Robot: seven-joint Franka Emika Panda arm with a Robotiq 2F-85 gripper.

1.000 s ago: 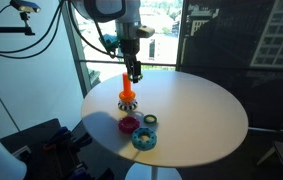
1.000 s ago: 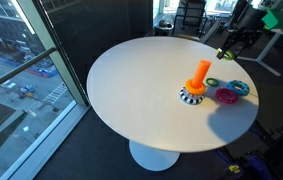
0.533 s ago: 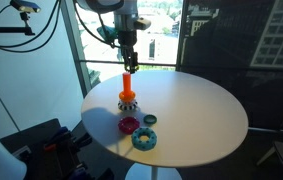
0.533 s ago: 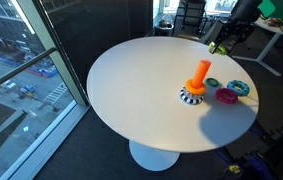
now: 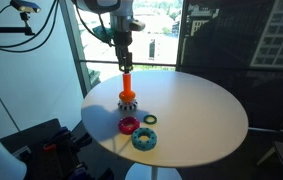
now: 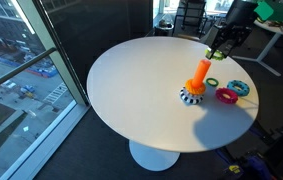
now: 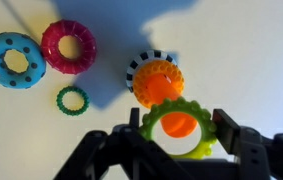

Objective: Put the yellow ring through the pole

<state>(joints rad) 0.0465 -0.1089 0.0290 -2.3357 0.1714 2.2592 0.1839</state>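
White round table (image 5: pixel 206 115) holds pole (image 5: pixel 127 88) (fingers (image 7: pixel 239 138) clasp yellow ring (image 7: pixel 181 150) above).

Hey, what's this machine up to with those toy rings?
A robot arm is holding a yellow ring in its tool, in the air just over an orange pole on a round white table. The ring is not on the pole yet. A red ring, a blue ring and a small green ring lie beside the pole.
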